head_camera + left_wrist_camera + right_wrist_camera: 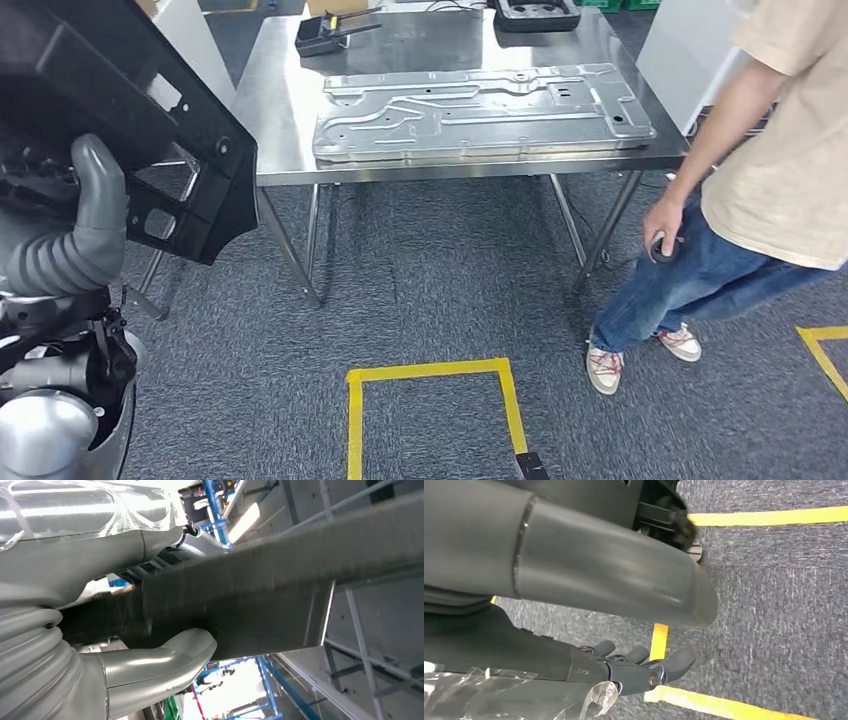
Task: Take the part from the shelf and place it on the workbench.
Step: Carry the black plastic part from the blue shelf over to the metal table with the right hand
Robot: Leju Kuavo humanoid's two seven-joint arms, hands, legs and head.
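The part (120, 110) is a large black plastic panel with cut-outs, held up at the left of the head view. My left hand (95, 215) grips its lower edge, grey thumb up against it. In the left wrist view the thumb (165, 655) presses the underside of the black part (260, 595), with the fingers on the other side. The workbench (290, 80) is a steel table ahead, a little to the right of the part. My right hand (614, 575) hangs over the carpet, its dark fingers (644, 667) apart and holding nothing.
A big stamped metal plate (480, 112) covers about the front half of the workbench; a black tool (325, 35) and a black tray (537, 12) lie at its far edge. A person (770, 170) stands at the bench's right corner. A yellow tape square (430, 372) marks the carpet.
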